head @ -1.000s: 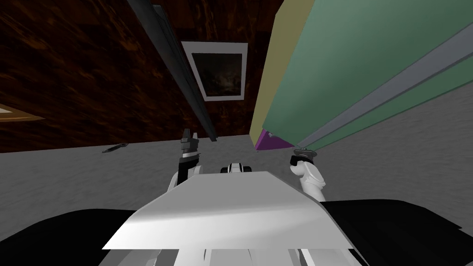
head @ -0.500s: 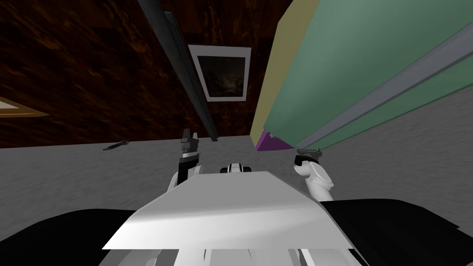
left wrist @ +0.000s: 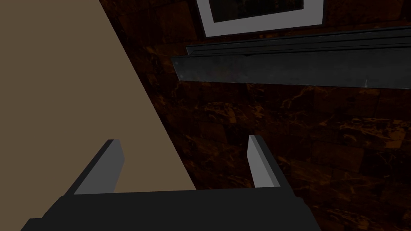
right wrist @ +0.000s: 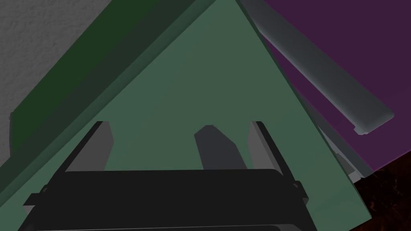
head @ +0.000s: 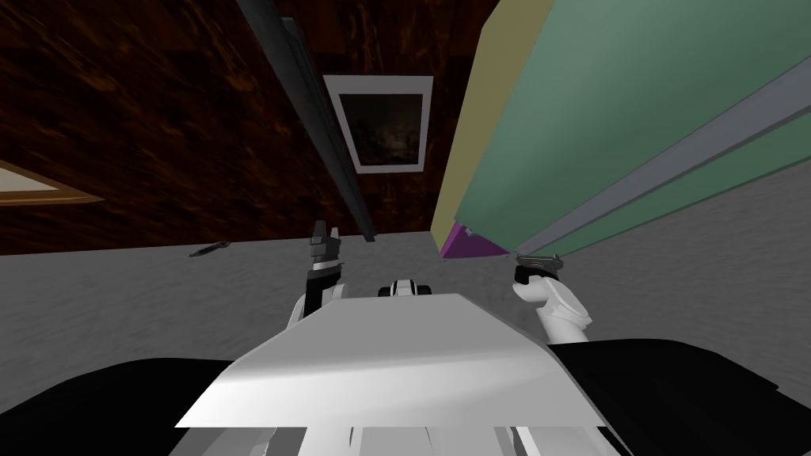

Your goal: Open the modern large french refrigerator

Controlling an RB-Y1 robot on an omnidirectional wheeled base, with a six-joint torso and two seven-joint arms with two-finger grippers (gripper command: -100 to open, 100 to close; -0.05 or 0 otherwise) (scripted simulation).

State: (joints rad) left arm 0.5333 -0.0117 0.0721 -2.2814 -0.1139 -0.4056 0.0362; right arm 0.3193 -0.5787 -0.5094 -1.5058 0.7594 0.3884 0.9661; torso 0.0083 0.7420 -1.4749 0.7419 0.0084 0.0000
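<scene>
Item 1: refrigerator (head: 602,103), at 2 o'clock in the head view. It has green door faces, a tan side panel (head: 475,142), a purple lower panel (head: 467,244), and a grey bar (head: 673,158) running between the green faces.

Item 2: right arm (head: 554,305), on the right, its hand at the door's lower corner. Jaws open and empty, spread before the green face, with a grey handle (right wrist: 321,76) over purple just beside. Whether they touch the door cannot be told.

Item 3: left arm (head: 321,277), on the left, raised. Jaws open, gripping nothing.

Item 4: small dark object (head: 210,250) on the grey floor (head: 119,317), on the left.
</scene>
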